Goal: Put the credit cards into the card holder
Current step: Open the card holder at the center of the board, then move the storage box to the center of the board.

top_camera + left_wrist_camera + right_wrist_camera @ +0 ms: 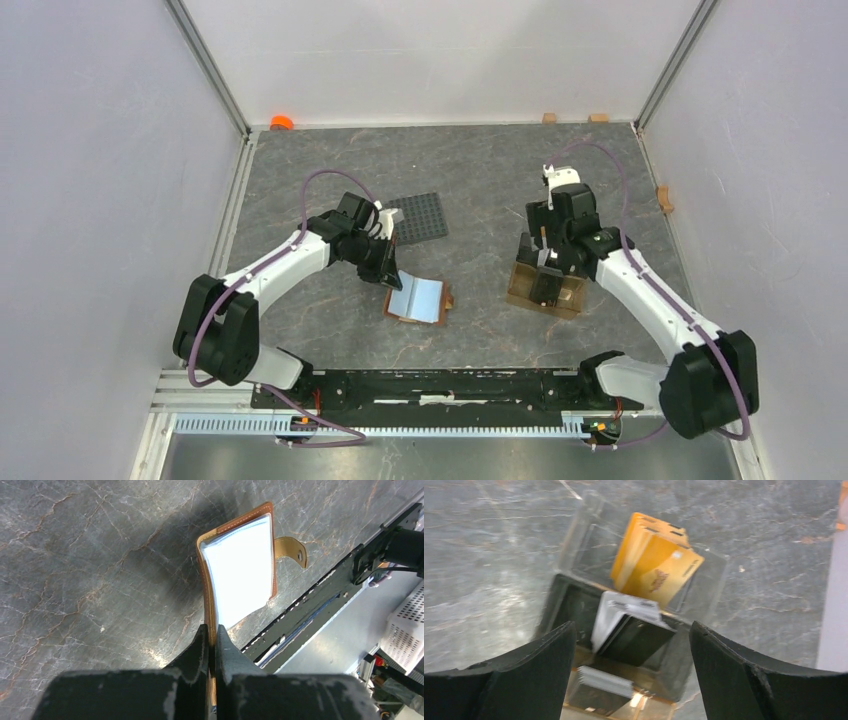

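Two robot arms reach over a grey marbled table (pixel 480 170). The right gripper (pixel 631 627) hangs with jaws spread wide above a clear compartment stand (pixel 574 550). A dark studded plate (pixel 418 217) lies farther back. The left gripper (pixel 214 635) is pinched tight on one edge of the open brown card holder (pixel 240 565), well apart from the stand. The credit cards (pixel 656 565), yellow, black and grey, sit in the stand's sections.

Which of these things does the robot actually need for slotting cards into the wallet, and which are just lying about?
Needed: card holder, pinched by the left pincer; credit cards standing in the clear stand; open right pincer above them.
Lying about: studded plate; orange object; small wooden blocks.
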`<state>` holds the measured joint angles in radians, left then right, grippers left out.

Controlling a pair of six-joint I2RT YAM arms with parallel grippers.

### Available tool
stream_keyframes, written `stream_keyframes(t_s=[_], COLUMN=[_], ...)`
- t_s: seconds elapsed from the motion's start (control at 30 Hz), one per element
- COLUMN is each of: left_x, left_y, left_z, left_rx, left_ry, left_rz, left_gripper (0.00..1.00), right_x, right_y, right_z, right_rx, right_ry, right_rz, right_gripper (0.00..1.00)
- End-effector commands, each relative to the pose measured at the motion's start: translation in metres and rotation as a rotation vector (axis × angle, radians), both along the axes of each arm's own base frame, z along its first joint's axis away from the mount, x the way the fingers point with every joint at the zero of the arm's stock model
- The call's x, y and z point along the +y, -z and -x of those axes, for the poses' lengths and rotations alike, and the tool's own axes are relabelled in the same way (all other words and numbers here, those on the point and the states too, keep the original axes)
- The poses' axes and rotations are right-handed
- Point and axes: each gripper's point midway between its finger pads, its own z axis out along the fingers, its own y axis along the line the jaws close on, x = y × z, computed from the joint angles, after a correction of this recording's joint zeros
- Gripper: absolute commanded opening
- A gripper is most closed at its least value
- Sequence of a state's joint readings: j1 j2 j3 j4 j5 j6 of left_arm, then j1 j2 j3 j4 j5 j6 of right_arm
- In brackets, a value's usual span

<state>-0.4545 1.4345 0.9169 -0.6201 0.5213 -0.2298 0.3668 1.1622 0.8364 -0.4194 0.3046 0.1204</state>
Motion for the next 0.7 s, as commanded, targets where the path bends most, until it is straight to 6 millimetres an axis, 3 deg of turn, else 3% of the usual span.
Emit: stream_keyframes(t_s=[0.0,0.07,0.17,0.27,0.4,0.5,0.67], left_x=[0.006,0.006,0.007,0.008,0.008,0.007,0.008], left_y=[-0.002,-0.001,0.001,0.002,0.002,0.001,0.007], left_z=[-0.006,-0.007,-0.007,-0.005,-0.005,-0.004,-0.003], left_rx=[-0.058,-0.059,-0.052,-0.047,-0.047,-0.046,-0.023], left_ry=[0.040,0.041,0.041,0.042,0.042,0.045,0.037], left_rz=[-0.022,-0.027,-0.028,-0.028,-0.025,-0.021,-0.030], left_gripper=[0.02,0.02,0.02,0.02,0.02,0.02,0.02], right_x=[-0.032,-0.052,-0.067,-0.078,-0.099,-0.108,-0.094], right_y=[-0.020,-0.016,0.001,0.015,0.029,0.022,-0.010], right_z=[-0.033,-0.044,-0.055,-0.056,-0.053,-0.057,-0.062], right_rx=[-0.033,-0.010,0.049,0.100,0.133,0.101,0.048], right_ry=[-0.007,0.029,0.035,0.025,0.058,0.041,0.013], right_rz=[0.101,0.098,0.026,-0.014,-0.026,0.006,-0.067], right_gripper=[0.89,0.91,0.92,0.98,0.98,0.98,0.98])
